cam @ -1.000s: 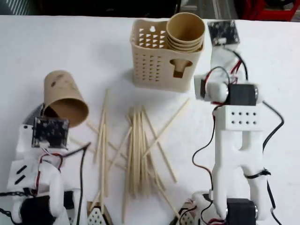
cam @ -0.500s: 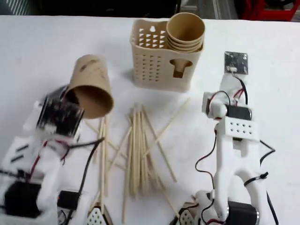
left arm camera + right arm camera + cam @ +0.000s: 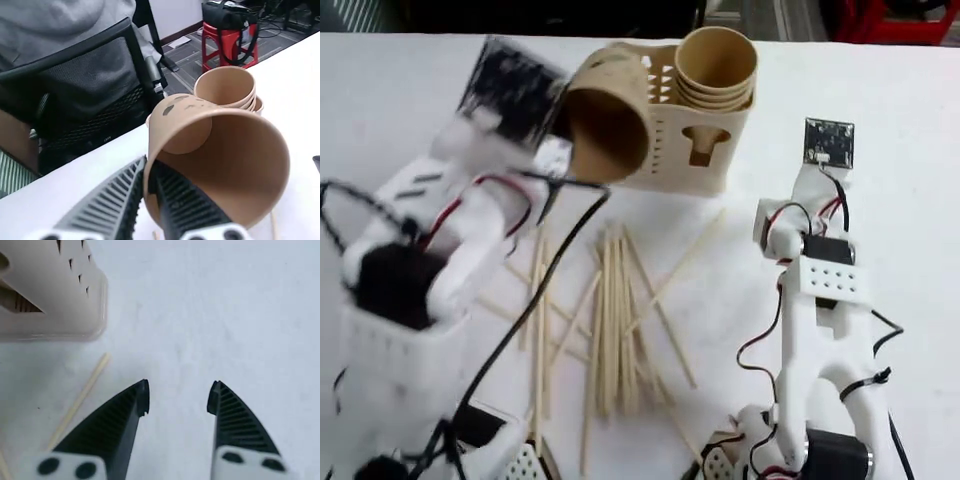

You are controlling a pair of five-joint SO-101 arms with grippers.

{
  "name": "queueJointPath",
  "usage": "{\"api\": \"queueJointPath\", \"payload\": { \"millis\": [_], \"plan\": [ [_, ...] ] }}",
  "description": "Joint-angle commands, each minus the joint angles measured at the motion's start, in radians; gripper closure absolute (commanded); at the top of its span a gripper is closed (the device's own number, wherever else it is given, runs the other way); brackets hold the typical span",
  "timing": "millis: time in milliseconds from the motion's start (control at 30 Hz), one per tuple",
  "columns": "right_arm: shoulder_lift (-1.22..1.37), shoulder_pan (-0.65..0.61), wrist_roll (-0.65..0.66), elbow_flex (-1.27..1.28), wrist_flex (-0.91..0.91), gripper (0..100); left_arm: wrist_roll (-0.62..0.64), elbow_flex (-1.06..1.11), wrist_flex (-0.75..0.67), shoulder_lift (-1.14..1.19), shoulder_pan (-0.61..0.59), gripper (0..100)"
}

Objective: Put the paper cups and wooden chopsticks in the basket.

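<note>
Left gripper is clamped on the wall of a paper cup: one finger inside the mouth, the other outside, rim pinched between them; cup is off the table, tipped on its side with the mouth facing roughly 5 o'clock in the high view; it sits against the 9 o'clock end of the basket, overlapping that end's rim; can't tell if it's touching. Stack of nested cups stands upright in the basket's 3 o'clock end, mouths up, sticking out above the rim; from the left wrist the stack shows just behind the held cup. Basket is at 12 o'clock of the wooden chopsticks; these lie loose on the white table, most bunched running 12-to-6, several fanned off at angles, none in the basket as far as I can see. Right gripper is spread wide with nothing between the fingers, low over bare table at about 4 o'clock of the basket; one stray chopstick lies just beside it, between it and the basket's corner.
</note>
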Motion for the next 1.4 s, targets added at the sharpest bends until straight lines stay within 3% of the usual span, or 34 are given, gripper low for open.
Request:
{"api": "queueJointPath", "payload": {
  "millis": [0,700,1167,1300,1367],
  "plan": [
    [-0.03,0.005,-0.006,-0.006,-0.015,79.8,0.012,-0.187,-0.006,0.145,0.036,98],
    [-0.03,0.004,-0.002,-0.005,-0.013,79.8,0.012,-0.706,-0.006,0.697,0.122,98],
    [-0.03,0.004,-0.002,-0.005,-0.013,79.8,0.012,-0.853,-0.006,0.858,0.124,97],
    [-0.03,0.004,-0.002,-0.005,-0.013,79.8,0.026,-0.905,-0.021,0.895,0.124,88],
    [-0.03,0.004,-0.002,-0.005,-0.013,79.8,0.104,-0.922,-0.049,0.921,0.116,81]
  ]
}}
